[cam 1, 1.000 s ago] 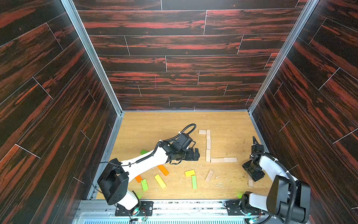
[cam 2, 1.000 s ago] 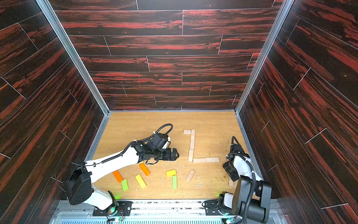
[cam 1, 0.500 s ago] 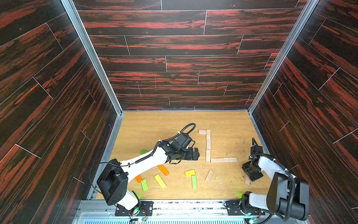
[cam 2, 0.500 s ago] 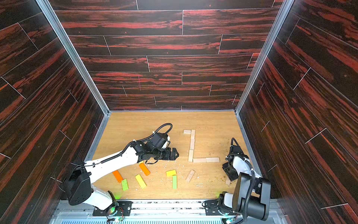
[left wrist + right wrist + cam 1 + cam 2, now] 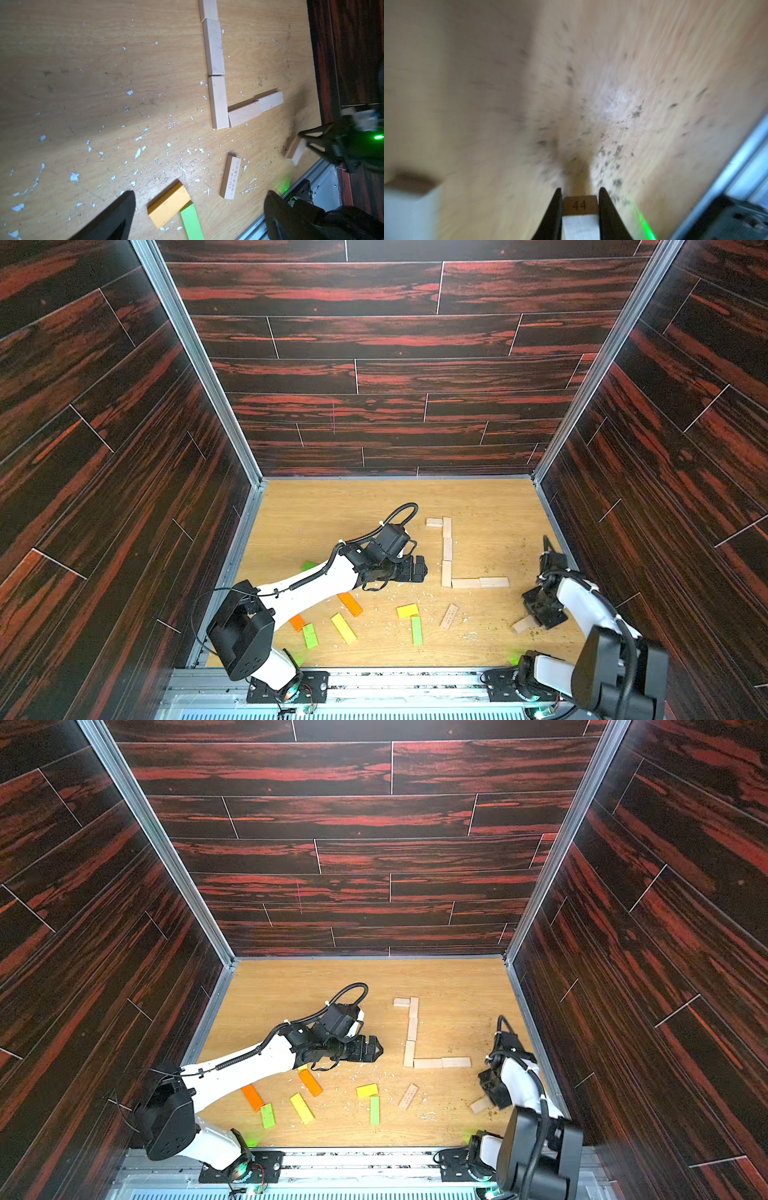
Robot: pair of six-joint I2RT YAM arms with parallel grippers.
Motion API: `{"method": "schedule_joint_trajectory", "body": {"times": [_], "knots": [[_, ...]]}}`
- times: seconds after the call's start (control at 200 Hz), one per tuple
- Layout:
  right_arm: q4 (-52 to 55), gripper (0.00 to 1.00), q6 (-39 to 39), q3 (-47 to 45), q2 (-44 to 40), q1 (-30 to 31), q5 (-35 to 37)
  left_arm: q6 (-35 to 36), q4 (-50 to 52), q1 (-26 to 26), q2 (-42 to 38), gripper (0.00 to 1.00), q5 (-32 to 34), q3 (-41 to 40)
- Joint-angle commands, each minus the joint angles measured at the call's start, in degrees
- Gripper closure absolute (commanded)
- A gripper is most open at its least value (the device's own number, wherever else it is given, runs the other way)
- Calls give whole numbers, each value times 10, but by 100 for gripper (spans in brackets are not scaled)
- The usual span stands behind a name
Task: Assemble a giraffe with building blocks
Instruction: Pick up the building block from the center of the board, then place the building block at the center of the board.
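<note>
I have the right gripper (image 5: 579, 192) clamped on a pale plank (image 5: 580, 207) near the foot of the L-shaped row (image 5: 446, 549), likely its next piece; the left gripper (image 5: 419, 569) hangs wide open beside that row.

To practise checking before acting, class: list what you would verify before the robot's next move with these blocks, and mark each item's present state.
1. The right gripper is shut on the plain plank: ok.
2. That plank is lifted off the table: cannot tell, the wrist view is blurred.
3. The left gripper is open and empty: ok.
4. The left gripper is apart from the L-shaped figure: ok.
5. The figure's planks touch end to end: ok.
6. The printed plank lies aside from the likely path: ok.
</note>
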State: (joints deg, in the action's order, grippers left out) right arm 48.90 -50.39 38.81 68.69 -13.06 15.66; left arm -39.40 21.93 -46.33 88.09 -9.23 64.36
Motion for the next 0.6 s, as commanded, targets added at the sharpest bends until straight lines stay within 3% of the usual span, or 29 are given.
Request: {"method": "schedule_joint_trajectory", "body": {"times": [0.0, 0.256, 0.386, 0.526, 0.591], "knots": [[67, 95, 20, 50, -33, 4, 22, 21, -22, 9, -30, 1, -8, -13], [152, 100, 37, 141, -57, 4, 55, 48, -68, 37, -54, 1, -21, -45], [163, 100, 91, 198, -46, 4, 65, 67, -79, 50, -57, 1, -31, -47], [123, 100, 240, 228, -25, 15, -27, 106, -62, 52, -55, 0, -35, -34], [105, 100, 274, 234, -31, 17, -76, 121, -52, 52, -56, 0, -39, -30]]}}
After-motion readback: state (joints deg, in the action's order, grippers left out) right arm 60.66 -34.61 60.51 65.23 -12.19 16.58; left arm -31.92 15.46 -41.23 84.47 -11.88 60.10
